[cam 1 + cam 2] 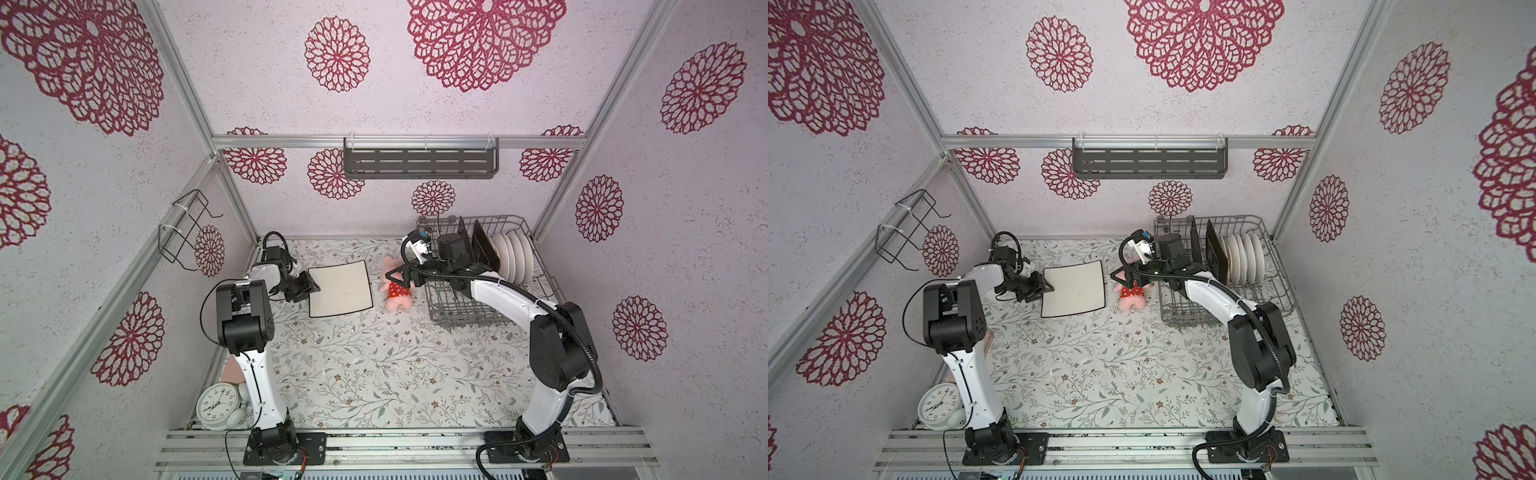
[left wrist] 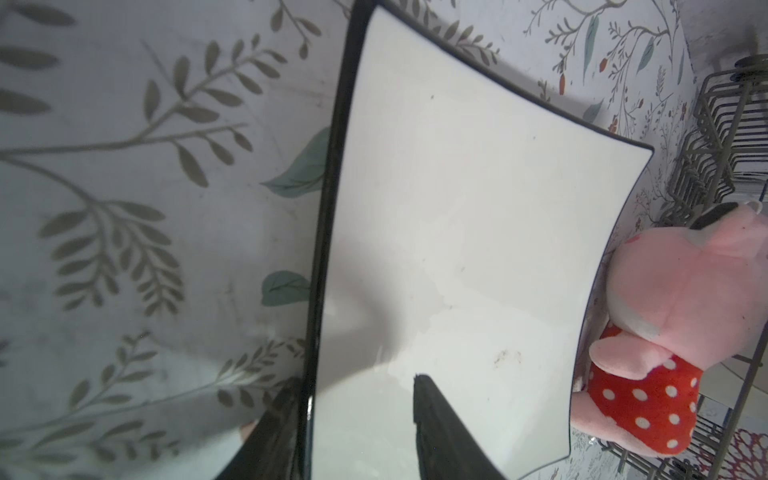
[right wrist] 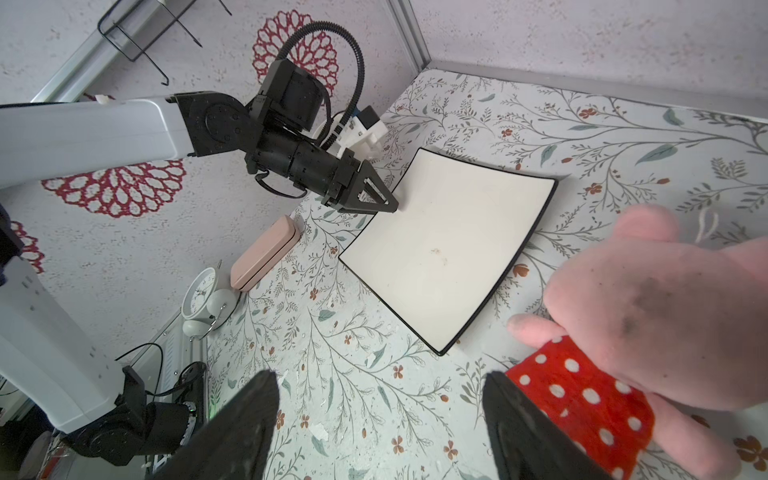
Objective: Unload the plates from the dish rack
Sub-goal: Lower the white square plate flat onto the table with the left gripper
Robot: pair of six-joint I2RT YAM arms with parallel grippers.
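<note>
The cream square plate [image 1: 340, 289] lies flat on the floral table [image 1: 374, 374], out of the rack [image 1: 461, 318] and just left of a pink plush [image 1: 397, 286] in a red dotted dress. Its glossy face is smooth, with a few faint specks, its thin dark rim curves inward on all 4 sides, and its corners are pointed.

The left gripper [image 1: 313, 286] is at the plate's left edge. Its flat black triangular fingers [image 2: 436, 424] stand apart astride the rim, 1 over the face and 1 outside, not pinching it.

The right gripper [image 3: 379, 374] hangs beside the plush, jaws wide apart and empty.

In the grey wire rack by the right wall, 2 dark square plates [image 1: 484, 249] and a row of round white plates [image 1: 515, 257] stand upright on edge between the tines.
</note>
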